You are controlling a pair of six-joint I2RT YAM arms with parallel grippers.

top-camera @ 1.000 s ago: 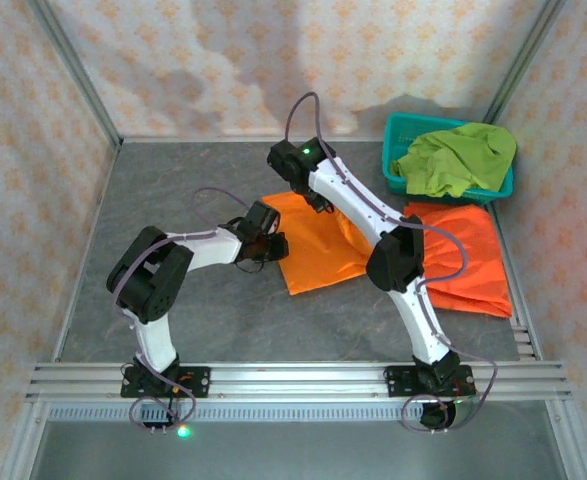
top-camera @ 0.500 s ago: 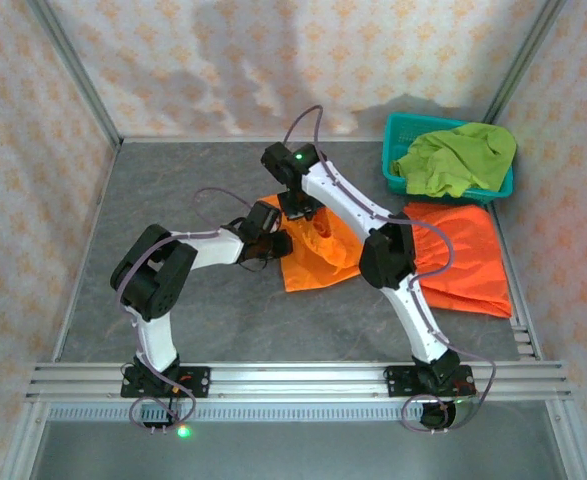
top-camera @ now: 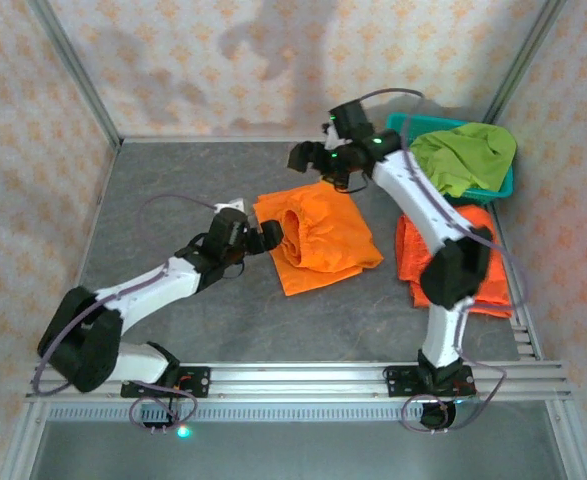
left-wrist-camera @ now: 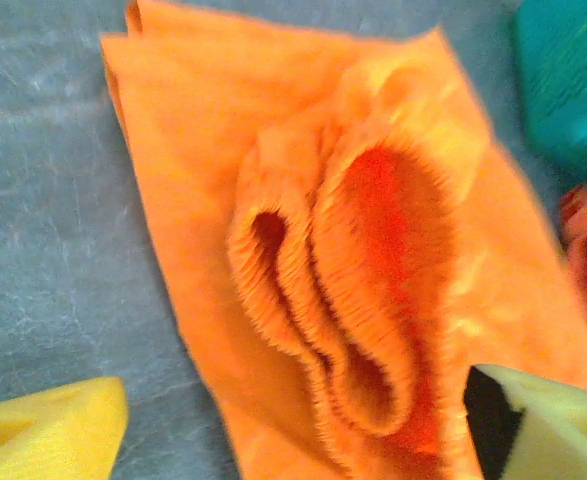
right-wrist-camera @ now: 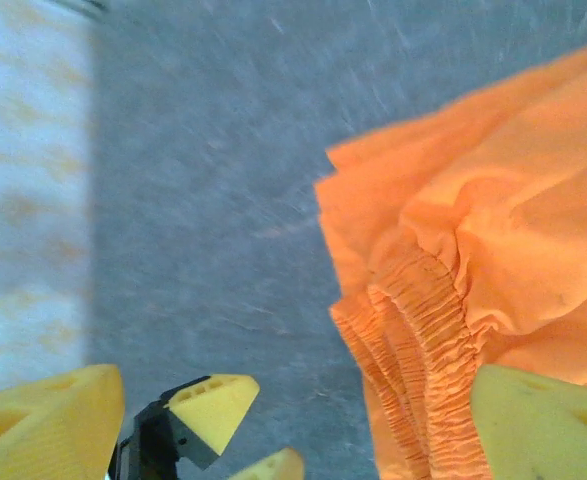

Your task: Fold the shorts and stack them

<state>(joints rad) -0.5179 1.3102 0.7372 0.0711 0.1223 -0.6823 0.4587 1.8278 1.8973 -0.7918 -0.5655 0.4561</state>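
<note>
Folded orange shorts (top-camera: 318, 238) lie mid-table, their gathered waistband rumpled on top; another orange pair (top-camera: 500, 285) rests to their right, and lime-green shorts (top-camera: 463, 155) sit in the teal basket (top-camera: 395, 140). The left gripper (top-camera: 265, 238), at the folded pair's left edge, and the right gripper (top-camera: 318, 165), near its far edge, both gape wide, holding nothing

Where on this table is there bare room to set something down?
Bare table lies at the far left, between the wall and the middle orange shorts. Another patch lies in front of those shorts, between the left arm and the right arm. The right side is crowded: teal basket, lime-green shorts, more orange shorts.
</note>
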